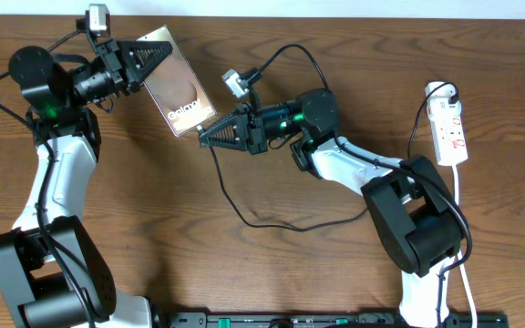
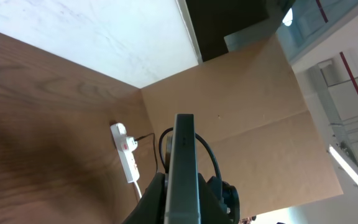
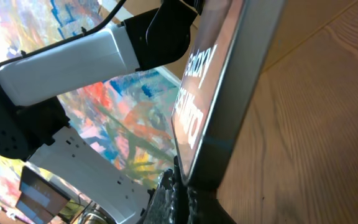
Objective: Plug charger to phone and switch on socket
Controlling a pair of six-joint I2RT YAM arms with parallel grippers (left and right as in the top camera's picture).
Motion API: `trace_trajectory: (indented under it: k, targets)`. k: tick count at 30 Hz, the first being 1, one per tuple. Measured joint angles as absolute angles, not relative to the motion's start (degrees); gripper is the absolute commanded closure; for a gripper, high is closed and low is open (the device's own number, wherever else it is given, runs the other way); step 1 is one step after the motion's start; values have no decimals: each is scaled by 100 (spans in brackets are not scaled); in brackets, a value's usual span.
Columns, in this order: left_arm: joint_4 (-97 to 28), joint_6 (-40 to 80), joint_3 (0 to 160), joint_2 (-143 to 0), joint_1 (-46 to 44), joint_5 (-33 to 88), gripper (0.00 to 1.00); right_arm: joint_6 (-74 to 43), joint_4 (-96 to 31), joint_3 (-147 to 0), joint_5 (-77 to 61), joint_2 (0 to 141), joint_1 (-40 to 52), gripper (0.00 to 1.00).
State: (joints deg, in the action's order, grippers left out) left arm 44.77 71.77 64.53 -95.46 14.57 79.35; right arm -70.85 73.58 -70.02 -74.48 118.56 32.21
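Note:
My left gripper (image 1: 153, 56) is shut on the phone (image 1: 185, 96) and holds it tilted above the table's far left; its brownish face shows "Galaxy" lettering. In the left wrist view the phone (image 2: 184, 143) is edge-on between the fingers (image 2: 184, 190). My right gripper (image 1: 204, 137) is shut on the charger's plug end, right at the phone's lower end. The charger cable (image 1: 231, 196) trails from it across the table. In the right wrist view the fingers (image 3: 188, 194) touch the phone's end (image 3: 197, 81); the plug tip is hidden. The white socket (image 1: 451, 128) lies at the far right.
The socket also shows in the left wrist view (image 2: 126, 158), with its white cord running toward the front edge (image 1: 463, 264). A black robot cable loops above the right arm (image 1: 290, 50). The right arm's base (image 1: 417, 228) stands at the front right.

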Motion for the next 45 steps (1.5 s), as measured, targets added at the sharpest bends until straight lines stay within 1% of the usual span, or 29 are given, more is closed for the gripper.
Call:
trace_trajectory:
  k: [45]
  targets:
    - [4477,7124,6453,-9546,1339,7948,93,-7179,7356,-7002,-7529,11856,3210,99]
